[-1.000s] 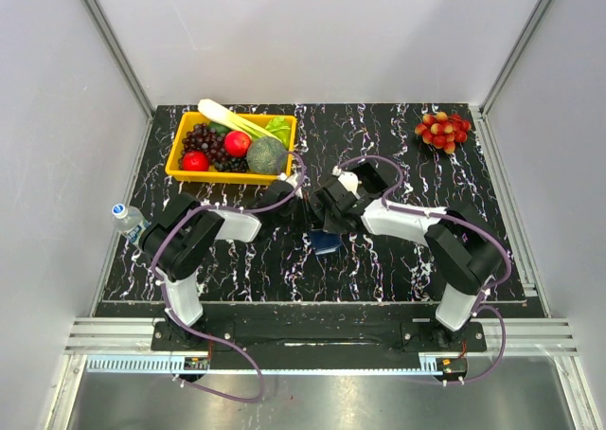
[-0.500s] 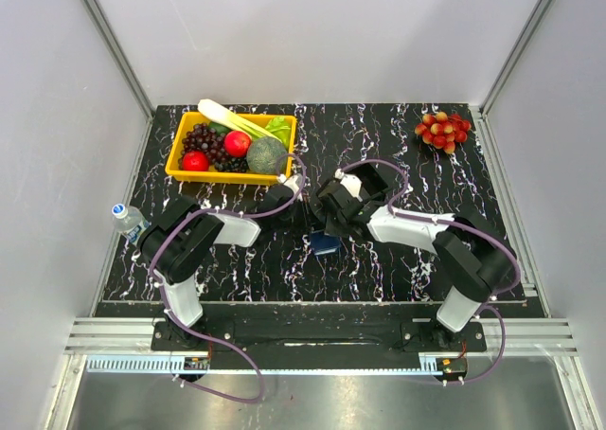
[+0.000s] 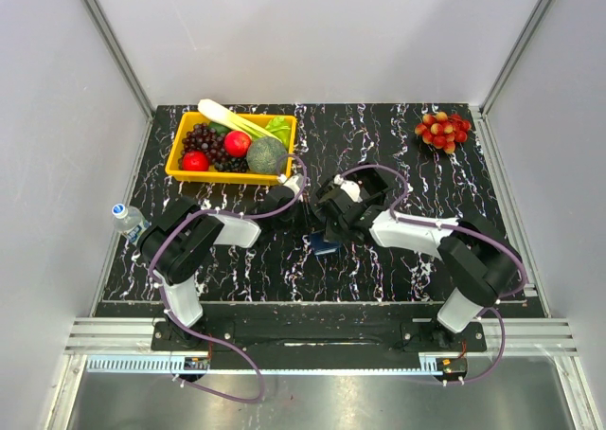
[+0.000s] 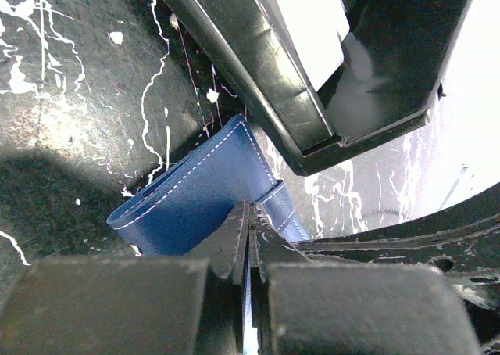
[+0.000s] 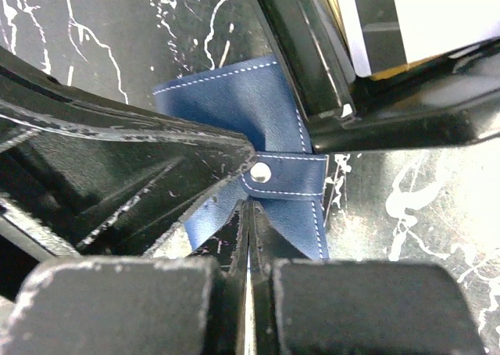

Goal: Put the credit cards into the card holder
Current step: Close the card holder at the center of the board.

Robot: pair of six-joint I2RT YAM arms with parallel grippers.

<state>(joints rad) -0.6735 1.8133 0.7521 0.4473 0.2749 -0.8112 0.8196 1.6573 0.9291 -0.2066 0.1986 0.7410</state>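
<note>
A black table top [image 3: 379,146] veined with white carries a yellow bin [image 3: 173,153] at its far left. In the bin lie a bunch of dark grapes [image 3: 201,141], 2 red round fruits [image 3: 237,143], a green round vegetable [image 3: 267,155], a pale leek [image 3: 227,117] across the far rim, and a green leaf [image 3: 279,127]. A cluster of red berries [image 3: 442,130] sits at the far right, well apart from the bin. 1 water bottle [image 3: 128,219] lies at the left edge. The left wrist view shows a glossy black tray [image 4: 258,73].
</note>
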